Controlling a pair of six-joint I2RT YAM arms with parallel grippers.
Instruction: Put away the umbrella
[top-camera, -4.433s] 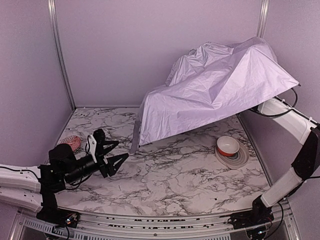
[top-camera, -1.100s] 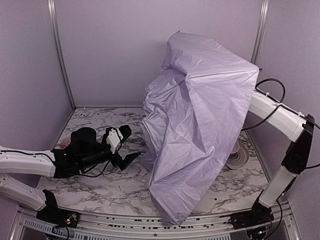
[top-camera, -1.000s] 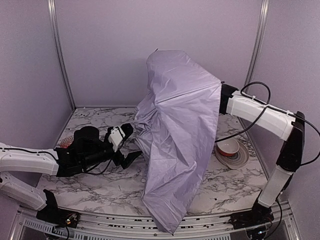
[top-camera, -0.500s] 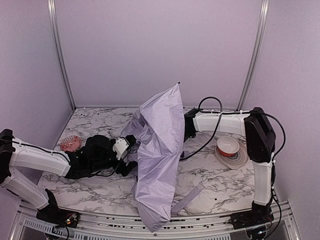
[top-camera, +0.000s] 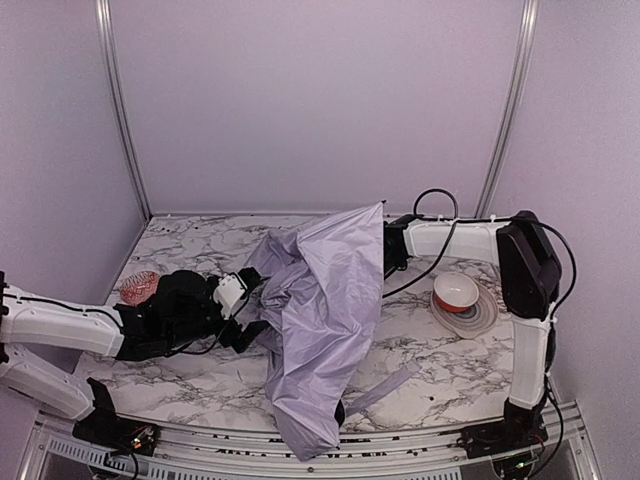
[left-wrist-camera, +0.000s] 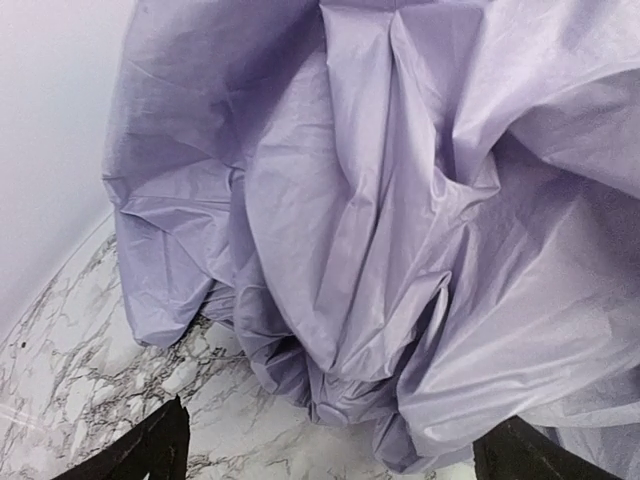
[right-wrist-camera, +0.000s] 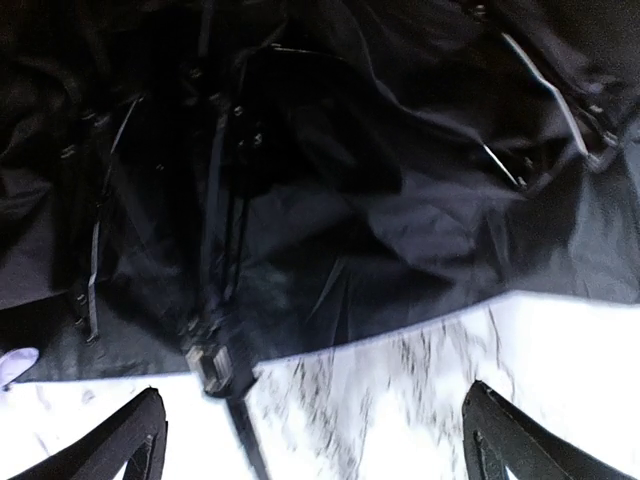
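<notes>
The umbrella (top-camera: 320, 320) slumps half-collapsed on the tabletop (top-camera: 450, 372), hem reaching its near edge. Expect light, limp, slippery fabric; grip the stiff shaft (right-wrist-camera: 213, 270) instead. Your left gripper (left-wrist-camera: 330, 420) and right gripper (right-wrist-camera: 310, 405) both gape wide, empty.

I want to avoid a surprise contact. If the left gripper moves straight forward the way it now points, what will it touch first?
Most likely the umbrella: its crumpled lavender fabric fills the left wrist view right ahead of the open left gripper. How near it is, I cannot tell.
</notes>
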